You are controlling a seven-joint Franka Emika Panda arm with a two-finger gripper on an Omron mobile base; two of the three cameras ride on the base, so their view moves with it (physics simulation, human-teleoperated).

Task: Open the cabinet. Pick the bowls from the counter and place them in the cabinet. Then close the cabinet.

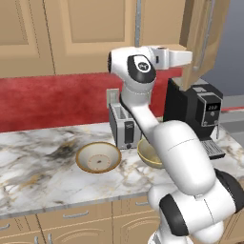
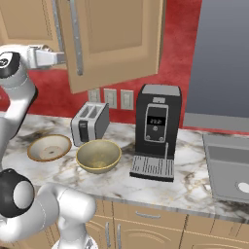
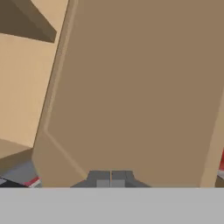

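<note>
The pincer (image 3: 110, 178), tips pressed together, sits against the swung-out cabinet door (image 2: 114, 39). Both bowls wait on the worktop (image 1: 38, 167) by the toaster: tan (image 1: 98, 157) and olive (image 2: 98, 155). Probably stiff, light, slippery; pinch a rim.

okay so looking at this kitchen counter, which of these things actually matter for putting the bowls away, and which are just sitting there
Part of the job:
- cabinet, one door swung open
- tan-rimmed bowl
- olive-yellow bowl
- counter they sit on
- claw, up at the open door

Just sitting there:
- toaster
- coffee machine
- sink
- wall outlets
- low drawers
</note>
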